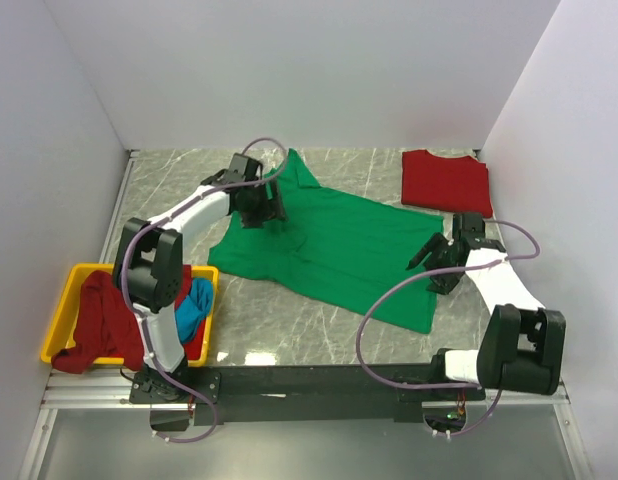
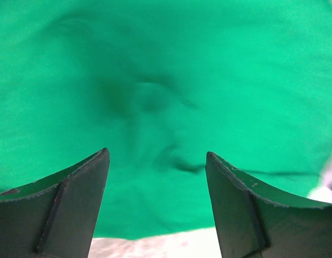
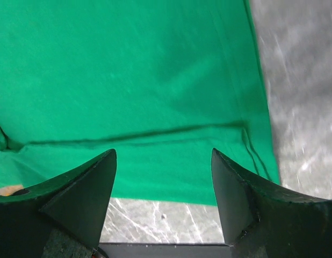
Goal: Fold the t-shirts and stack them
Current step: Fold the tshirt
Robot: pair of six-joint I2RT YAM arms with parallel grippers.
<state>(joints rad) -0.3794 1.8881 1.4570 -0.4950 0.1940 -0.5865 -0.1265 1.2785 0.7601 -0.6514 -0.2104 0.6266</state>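
A bright green t-shirt (image 1: 334,245) lies spread and rumpled across the middle of the marble table; it fills the left wrist view (image 2: 166,97) and the right wrist view (image 3: 128,70). A red t-shirt (image 1: 445,180) lies folded at the back right. A dark red shirt (image 1: 101,320) and a blue shirt (image 1: 194,305) hang in the yellow bin (image 1: 71,285). My left gripper (image 1: 269,210) is open and empty over the green shirt's far left part. My right gripper (image 1: 434,255) is open and empty over the shirt's right edge.
The yellow bin sits at the table's front left, beside the left arm's base. White walls close the left, back and right sides. Bare marble (image 1: 289,320) shows in front of the green shirt. The black rail (image 1: 319,380) runs along the near edge.
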